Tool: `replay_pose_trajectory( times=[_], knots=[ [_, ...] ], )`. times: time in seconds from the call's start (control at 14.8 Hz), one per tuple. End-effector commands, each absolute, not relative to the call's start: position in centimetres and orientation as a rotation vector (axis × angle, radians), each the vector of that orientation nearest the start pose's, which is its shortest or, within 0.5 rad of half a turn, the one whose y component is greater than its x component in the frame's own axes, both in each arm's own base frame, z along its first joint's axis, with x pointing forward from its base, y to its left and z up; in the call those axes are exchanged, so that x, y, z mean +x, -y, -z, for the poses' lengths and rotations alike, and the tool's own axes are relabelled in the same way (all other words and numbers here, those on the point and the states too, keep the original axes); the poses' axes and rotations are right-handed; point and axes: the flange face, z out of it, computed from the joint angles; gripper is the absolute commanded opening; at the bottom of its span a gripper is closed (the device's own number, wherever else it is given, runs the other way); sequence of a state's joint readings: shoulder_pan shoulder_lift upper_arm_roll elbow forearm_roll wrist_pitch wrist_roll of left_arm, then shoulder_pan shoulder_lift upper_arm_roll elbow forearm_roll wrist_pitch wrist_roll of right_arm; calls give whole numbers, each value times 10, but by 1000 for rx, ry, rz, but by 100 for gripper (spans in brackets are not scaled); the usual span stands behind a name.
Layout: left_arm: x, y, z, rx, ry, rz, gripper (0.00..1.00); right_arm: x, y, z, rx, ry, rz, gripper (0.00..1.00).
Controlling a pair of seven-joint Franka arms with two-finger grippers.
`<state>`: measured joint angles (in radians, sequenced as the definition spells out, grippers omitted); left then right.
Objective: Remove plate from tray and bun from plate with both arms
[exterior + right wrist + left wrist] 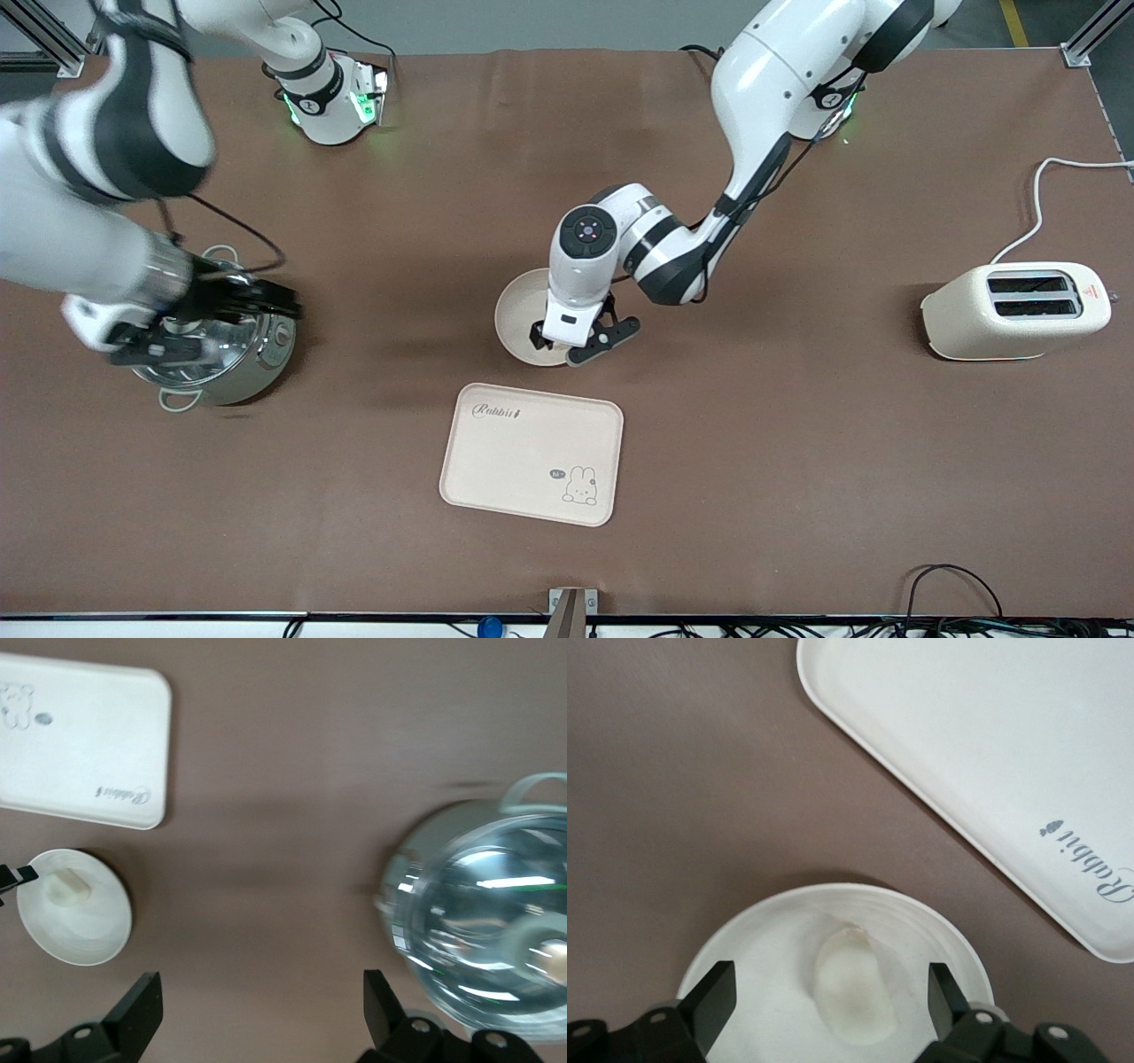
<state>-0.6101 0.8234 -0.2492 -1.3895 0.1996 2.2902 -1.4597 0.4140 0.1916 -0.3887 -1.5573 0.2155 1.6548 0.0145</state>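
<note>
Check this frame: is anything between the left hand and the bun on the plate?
Nothing visible. The left hand hangs open right over the plate, its fingers on either side of the bun. The tray lies nearer the front camera, apart from the plate.

Off-task items sitting on the brown table

A cream toaster (pixel 1016 310) is resting toward the left arm's end of the table, at about three o'clock in the front view, its two dark slots facing up and a white cord (pixel 1038 206) trailing away from it toward one o'clock. A pale grey-green pot (pixel 232 365) with a glass lid (pixel 496 904) and pale side handles is standing toward the right arm's end, at about nine o'clock. The two are sitting well apart.
</note>
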Motion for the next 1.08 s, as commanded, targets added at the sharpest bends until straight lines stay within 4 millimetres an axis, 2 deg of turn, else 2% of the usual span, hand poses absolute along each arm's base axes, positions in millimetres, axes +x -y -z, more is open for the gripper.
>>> replay_pose_trajectory(
  times=[0.0, 0.14, 0.27, 0.41, 0.47, 0.61, 0.74, 0.88, 1.02],
  knots=[
    [517, 550, -215, -3090, 979, 79, 92, 588, -3, -588, -3047, -77, -67, 100],
    [515, 552, -207, -3072, 1071, 86, 87, 566, 26, -619, -3096, -61, -70, 100],
    [512, 553, -199, -3052, 1119, 78, 82, 546, 46, -651, -3112, -32, -23, 100],
    [510, 553, -193, -3046, 1112, 72, 74, 528, 45, -672, -3168, -18, -13, 100],
    [510, 554, -191, -3045, 1112, 67, 65, 523, 35, -677, -3230, 6, -10, 100],
    [510, 554, -191, -3047, 1108, 67, 48, 522, 40, -677, -3252, -11, -18, 100],
    [508, 555, -199, -3045, 1103, 68, 30, 521, 37, -677, -3251, -5, -34, 100],
    [510, 550, -213, -3005, 1092, 60, 21, 520, 36, -676, -3247, -7, -44, 100],
    [521, 539, -243, -2990, 1104, 80, 19, 521, 37, -672, -3227, -63, -52, 100]
  ],
)
